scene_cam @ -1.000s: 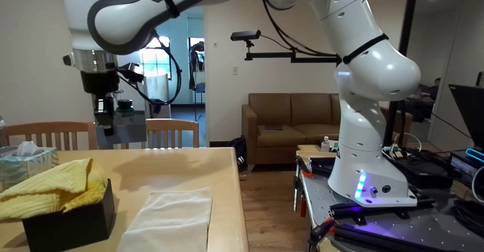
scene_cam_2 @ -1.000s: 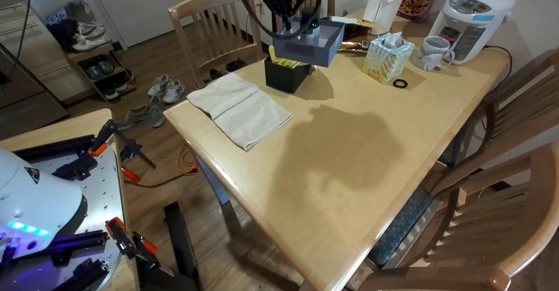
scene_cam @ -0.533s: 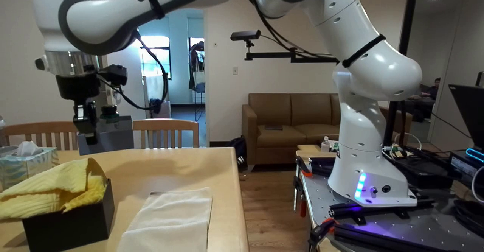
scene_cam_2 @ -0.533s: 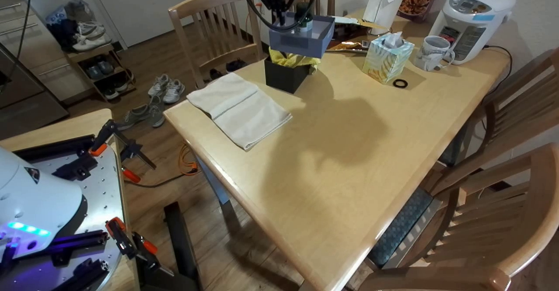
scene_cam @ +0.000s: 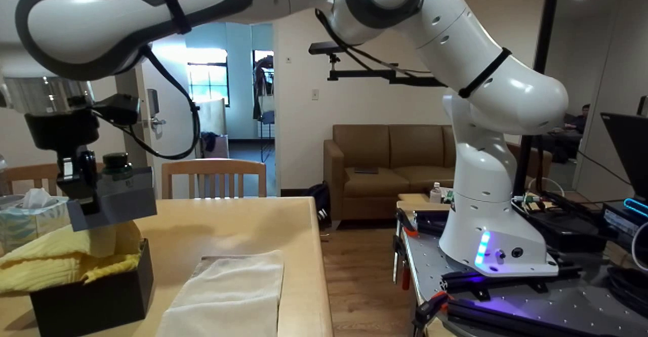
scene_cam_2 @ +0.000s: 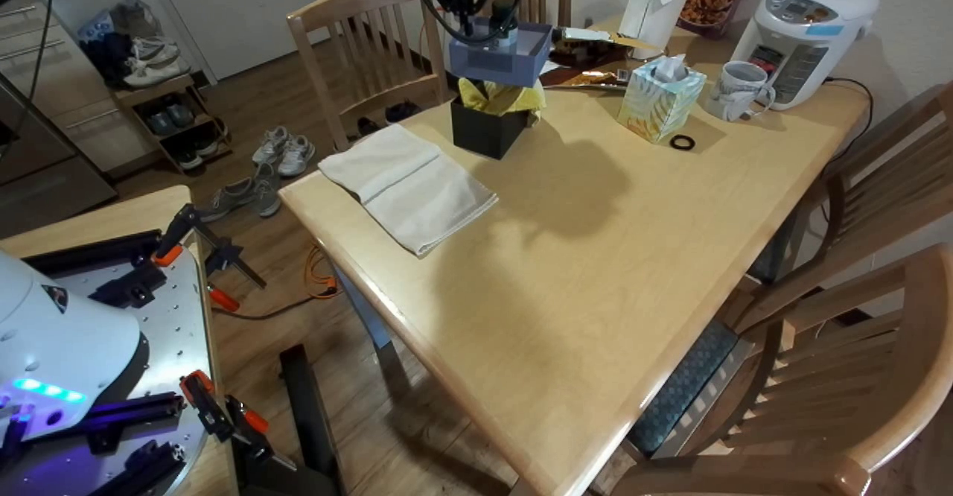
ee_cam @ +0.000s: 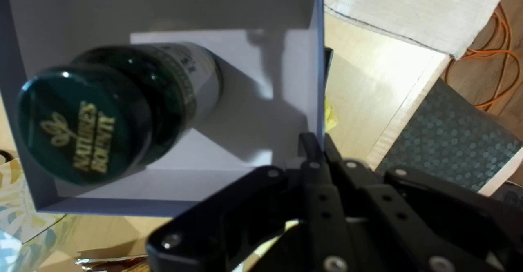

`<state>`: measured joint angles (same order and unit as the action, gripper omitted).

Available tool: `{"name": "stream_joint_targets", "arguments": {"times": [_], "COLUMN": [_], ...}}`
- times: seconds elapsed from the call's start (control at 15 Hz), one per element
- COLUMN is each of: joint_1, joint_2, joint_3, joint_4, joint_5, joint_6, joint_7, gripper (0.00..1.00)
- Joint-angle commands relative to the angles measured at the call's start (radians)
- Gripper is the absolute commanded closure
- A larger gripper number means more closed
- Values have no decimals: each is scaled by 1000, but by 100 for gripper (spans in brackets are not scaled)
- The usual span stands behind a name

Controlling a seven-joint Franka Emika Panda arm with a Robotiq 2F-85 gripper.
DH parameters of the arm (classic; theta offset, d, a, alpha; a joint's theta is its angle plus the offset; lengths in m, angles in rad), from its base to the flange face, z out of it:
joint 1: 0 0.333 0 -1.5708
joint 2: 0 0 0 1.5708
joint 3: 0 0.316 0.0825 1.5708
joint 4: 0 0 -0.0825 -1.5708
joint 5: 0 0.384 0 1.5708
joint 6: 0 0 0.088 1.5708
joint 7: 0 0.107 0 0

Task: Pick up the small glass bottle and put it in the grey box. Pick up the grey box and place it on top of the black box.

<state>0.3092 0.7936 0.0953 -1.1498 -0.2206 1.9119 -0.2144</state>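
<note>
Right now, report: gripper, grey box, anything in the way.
Gripper shut on grey box, bottle inside. Grey box off the table. Yellow cloth heaped above rim of black box, possibly in the way.

Fingers point(ee_cam: 315, 178) pinch grey box point(ee_cam: 184, 10) wall; bottle point(ee_cam: 130, 108) upright inside.

Black box point(scene_cam_2: 488, 131), white cloth point(scene_cam_2: 409, 187), mug point(scene_cam_2: 733, 94) on table point(scene_cam_2: 595, 265)

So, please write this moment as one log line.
gripper: holding grey box aloft | bottle: standing inside | placement on black box: pending
</note>
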Motion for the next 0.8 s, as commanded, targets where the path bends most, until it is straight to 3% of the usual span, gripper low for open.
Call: {"name": "stream_joint_targets", "arguments": {"times": [0.0, 0.73], "joint_1": [14, 2], "joint_2": [96, 271], "joint_3": [13, 56], "joint_4": [151, 339], "joint_5": [-1, 81], "joint_6": [-65, -53], "joint_7": [-18, -39], "gripper": [99, 99]}}
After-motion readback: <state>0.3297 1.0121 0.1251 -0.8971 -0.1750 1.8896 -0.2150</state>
